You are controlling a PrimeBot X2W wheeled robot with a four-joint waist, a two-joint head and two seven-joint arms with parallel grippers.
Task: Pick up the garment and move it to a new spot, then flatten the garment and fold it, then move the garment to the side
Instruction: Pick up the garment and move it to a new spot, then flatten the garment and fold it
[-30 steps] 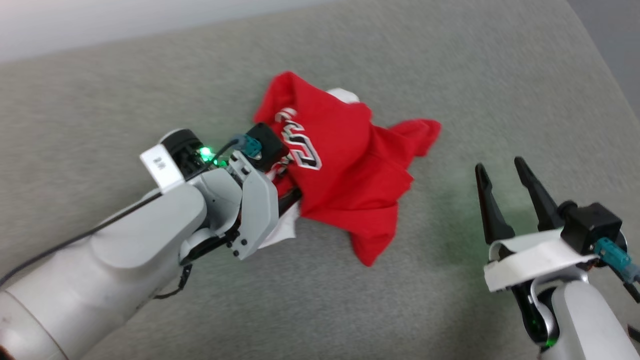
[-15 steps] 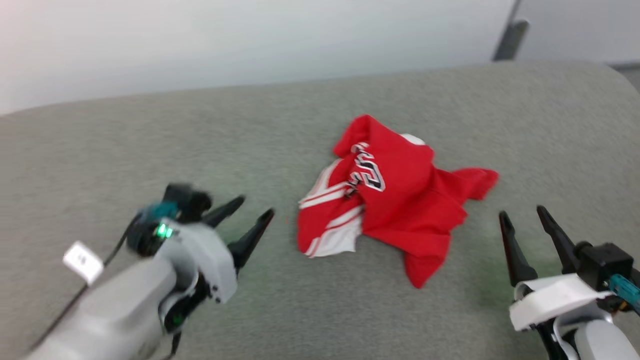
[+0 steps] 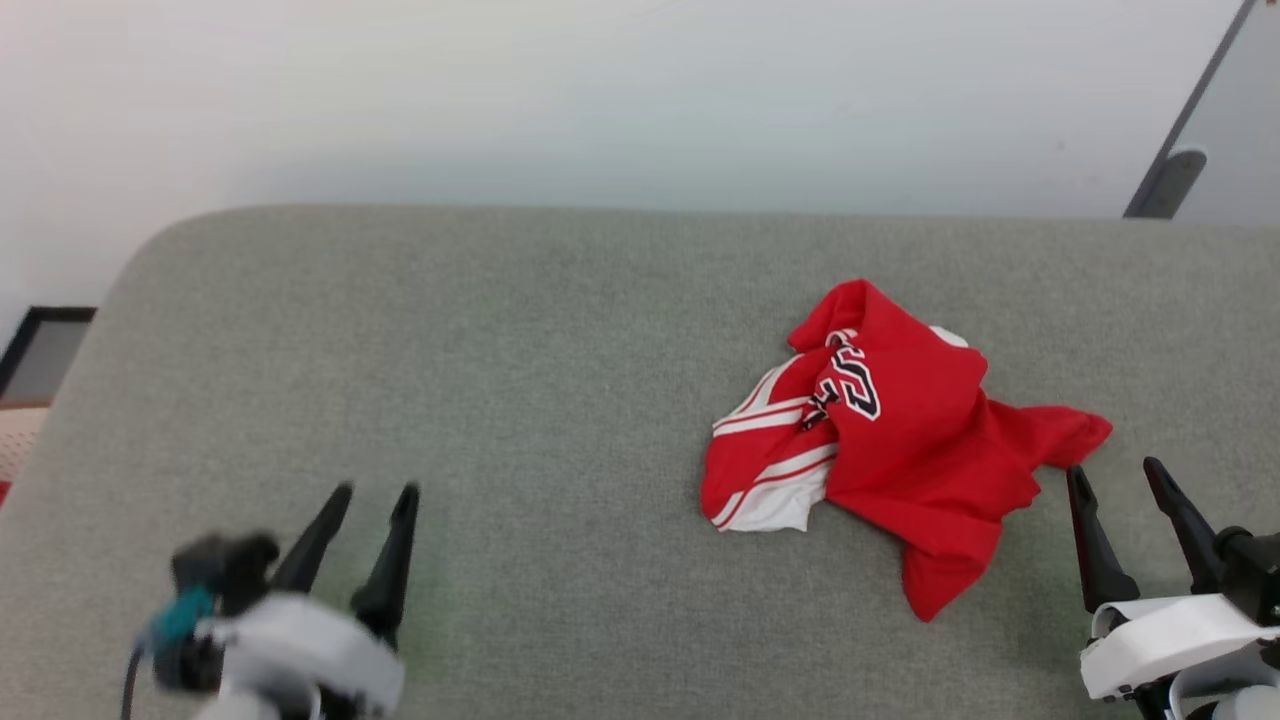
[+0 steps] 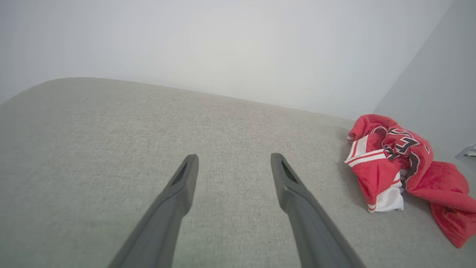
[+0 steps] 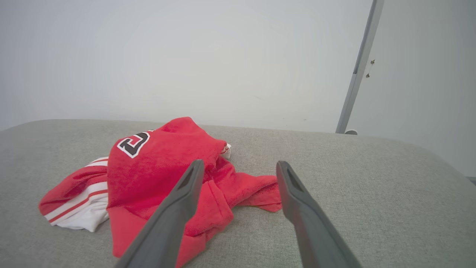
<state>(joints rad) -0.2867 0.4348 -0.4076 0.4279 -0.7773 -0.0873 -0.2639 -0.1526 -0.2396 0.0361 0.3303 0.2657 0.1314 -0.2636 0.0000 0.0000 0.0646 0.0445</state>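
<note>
My left gripper [image 3: 375, 492] is at the near left, fingers spread and empty, well apart from the cloth; I judge it is still drawing back clear so the heap lies free. The red jersey [image 3: 900, 450] lies crumpled right of centre on the grey padded surface [image 3: 500, 350] (couch seat or mattress, I can't tell which), lettering and striped white panel showing. My right gripper [image 3: 1113, 468] hovers just beside its trailing red flap, fingers spread, well placed to begin flattening.
</note>
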